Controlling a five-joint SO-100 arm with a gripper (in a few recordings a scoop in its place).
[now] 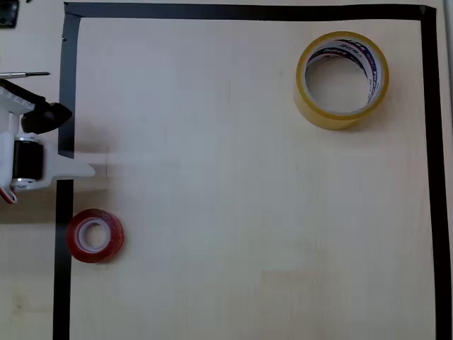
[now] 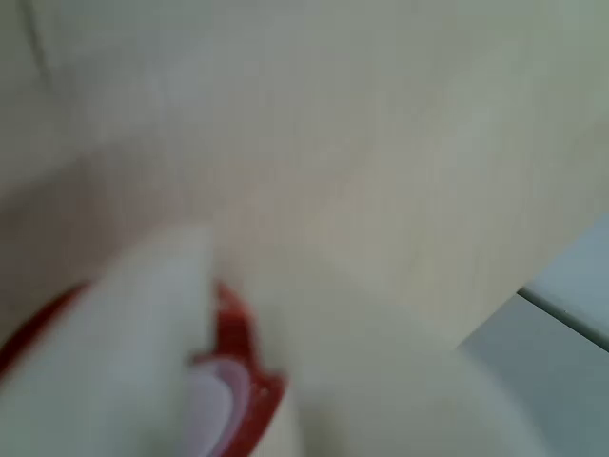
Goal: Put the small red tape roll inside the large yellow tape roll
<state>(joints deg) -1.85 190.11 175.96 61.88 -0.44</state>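
Gripper (image 1: 88,170) state unclear, beside small red tape roll (image 1: 94,235); large yellow tape roll (image 1: 342,79) far off.

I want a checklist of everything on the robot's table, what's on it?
Surface: pale wooden table framed by black tape border.
Job's things: small red tape roll lying flat at lower left, on the border's edge; large yellow tape roll at upper right, hole empty.
Clutter: thin tool outside the border.
Grippers: gripper beside the red roll, holding nothing; fingers blurred in the wrist view.
Cables: red wire at the arm.
Surroundings: grey surface past the table's edge.
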